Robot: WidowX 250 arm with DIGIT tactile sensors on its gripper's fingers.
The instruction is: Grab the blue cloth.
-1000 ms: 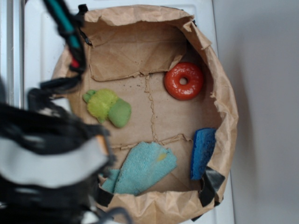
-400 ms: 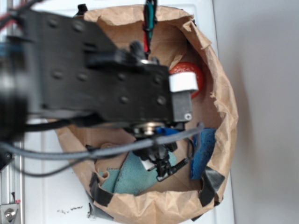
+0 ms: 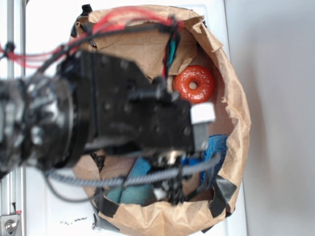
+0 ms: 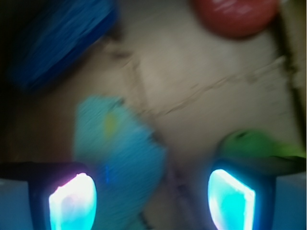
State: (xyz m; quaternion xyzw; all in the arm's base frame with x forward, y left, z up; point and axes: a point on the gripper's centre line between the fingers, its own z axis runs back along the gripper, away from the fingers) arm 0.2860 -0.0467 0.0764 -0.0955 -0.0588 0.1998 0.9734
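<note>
The blue cloth (image 4: 120,153), light teal with a faint yellow stain, lies on the brown paper floor of the bag. In the wrist view it sits between the jaws, nearer the left pad (image 4: 72,201). My gripper (image 4: 151,199) is open, with both pads glowing and wide apart above the cloth. In the exterior view the arm (image 3: 123,113) covers most of the bag, and only parts of the cloth (image 3: 135,189) show under it. The view is blurred.
A red donut (image 3: 193,84) lies at the bag's back right. A dark blue sponge block (image 3: 216,147) stands by the right wall. A green soft toy (image 4: 261,148) lies by the right pad. The crumpled paper bag wall (image 3: 236,113) rings everything.
The arm has swung in over the bag and moved down toward the near side, over the cloth. It now hides the green toy and most of the cloth in the exterior view.
</note>
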